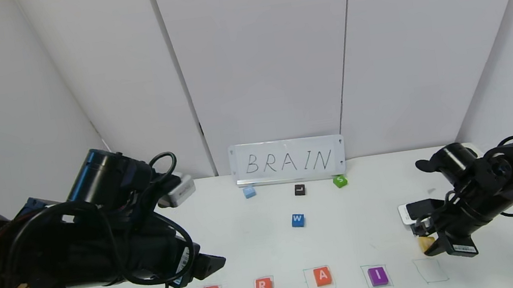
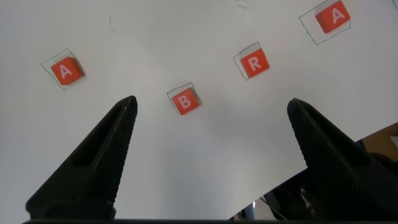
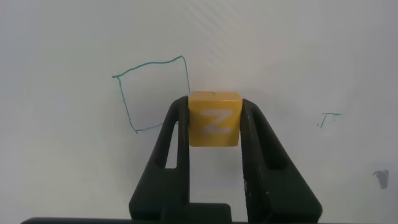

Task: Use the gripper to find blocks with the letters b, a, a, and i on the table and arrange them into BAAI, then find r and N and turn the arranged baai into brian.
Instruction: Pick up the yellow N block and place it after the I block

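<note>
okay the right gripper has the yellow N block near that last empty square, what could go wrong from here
1. The right gripper pinches the yellow N block only at the fingertips; it could slip or twist on release.
2. The block sits beside the empty green outline, so it may land off the outline.
3. The open left gripper hovers over the B block and could nudge it.

Ten letter blocks (image 1: 322, 276), one a yellow N (image 3: 214, 118); one sign (image 1: 287, 160).

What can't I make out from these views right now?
- Head view: second A block is hidden behind the left arm; only the left wrist view shows it.
- Head view: the letter on the light blue block is too small to read.
- Head view: N block is mostly covered by the right end effector.
</note>
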